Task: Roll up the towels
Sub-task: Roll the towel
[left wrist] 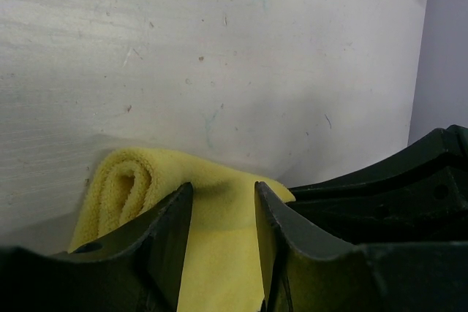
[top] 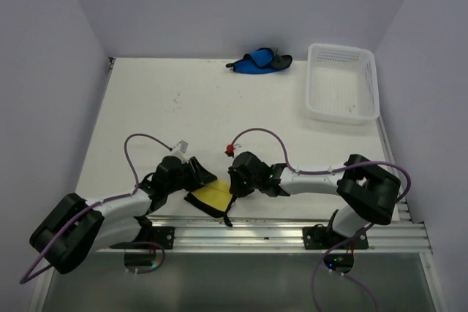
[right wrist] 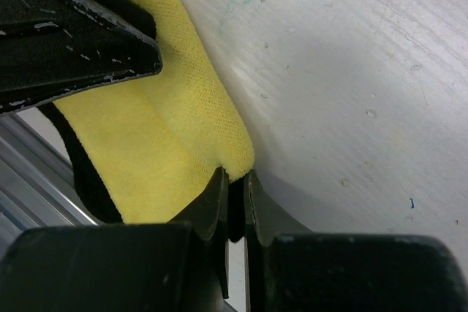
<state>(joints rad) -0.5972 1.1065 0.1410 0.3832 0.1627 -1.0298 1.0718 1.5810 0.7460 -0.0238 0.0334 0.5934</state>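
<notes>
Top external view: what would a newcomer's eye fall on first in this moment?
The bright yellow towel stands out at the near edge of the table, partly rolled. The right gripper pinches its edge and the left gripper stands open astride it. Next comes the blue towel, bunched at the far edge, with the white perforated basket to its right in the far corner.

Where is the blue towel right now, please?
In the overhead view, the blue towel lies bunched at the far edge of the table, just left of the white basket.
</notes>
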